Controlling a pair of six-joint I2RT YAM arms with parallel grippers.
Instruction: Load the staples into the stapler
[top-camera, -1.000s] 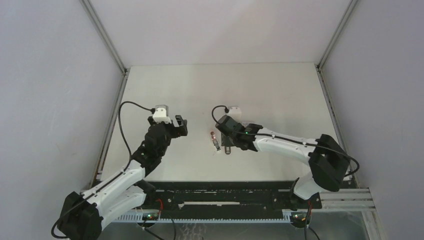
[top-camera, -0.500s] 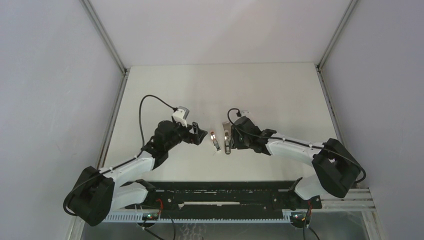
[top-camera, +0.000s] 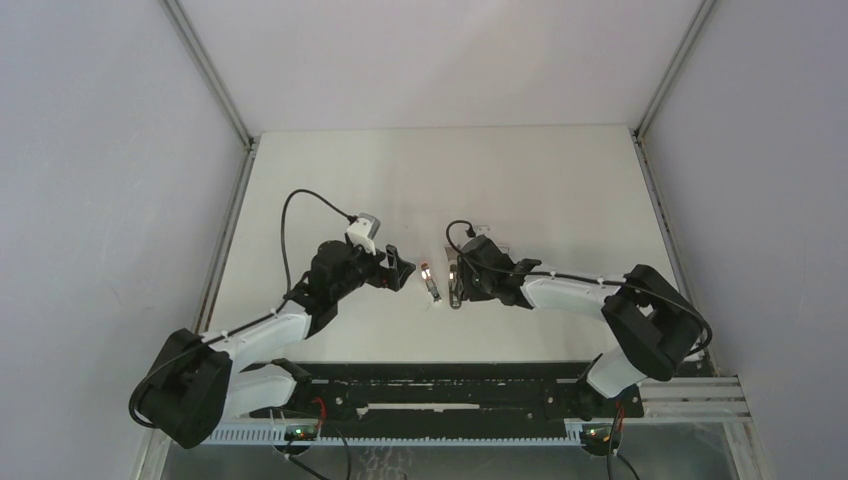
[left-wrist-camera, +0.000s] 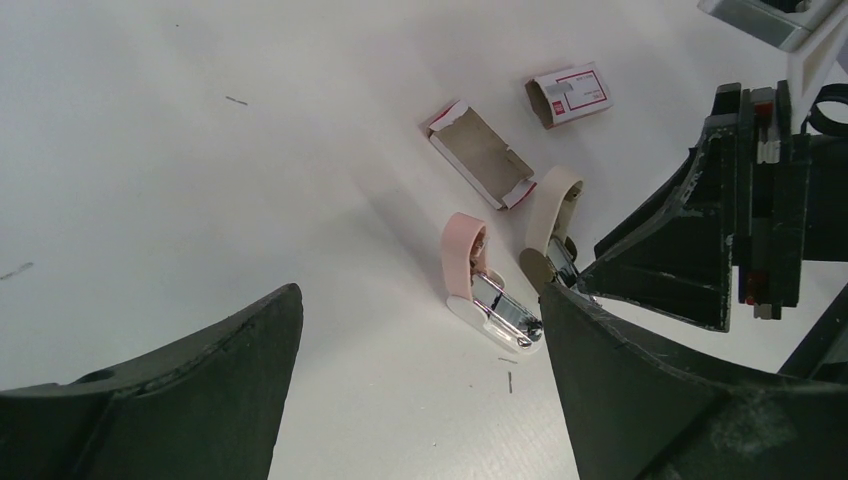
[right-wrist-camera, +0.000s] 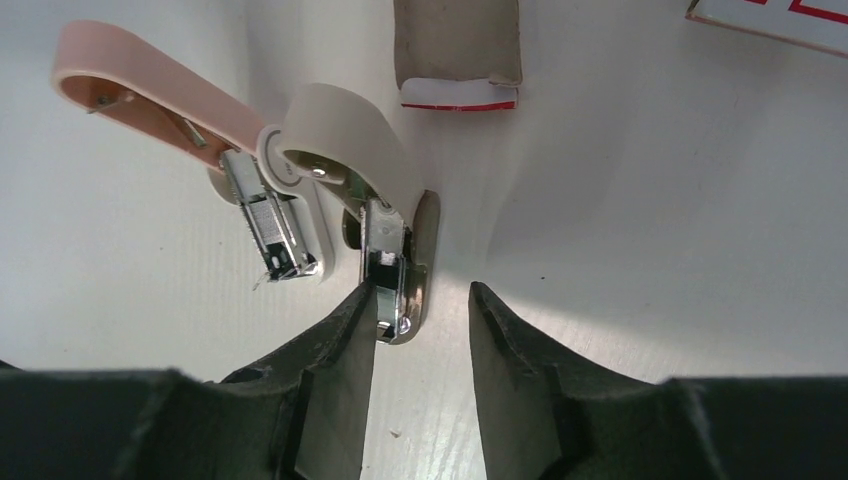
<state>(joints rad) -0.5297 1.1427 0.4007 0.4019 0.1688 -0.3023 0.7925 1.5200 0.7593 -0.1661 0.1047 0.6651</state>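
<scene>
The stapler, its pink lid swung up and its metal channel bared, lies near the middle of the desk, a little toward the near edge, just beside a grey-brown tool of like size; the right gripper stands apart and low around that tool's metal tip, one finger hard by it, so closing here would likely clamp the wrong thing, or shove it into the stapler and knock the channel askew; the left gripper hangs wide apart and empty on the stapler's left side; the tray and the box lie just beyond, toward the far edge; no staples show plainly in them or in either gripper, and a thin strip may slip or snap in so coarse a pinch.
</scene>
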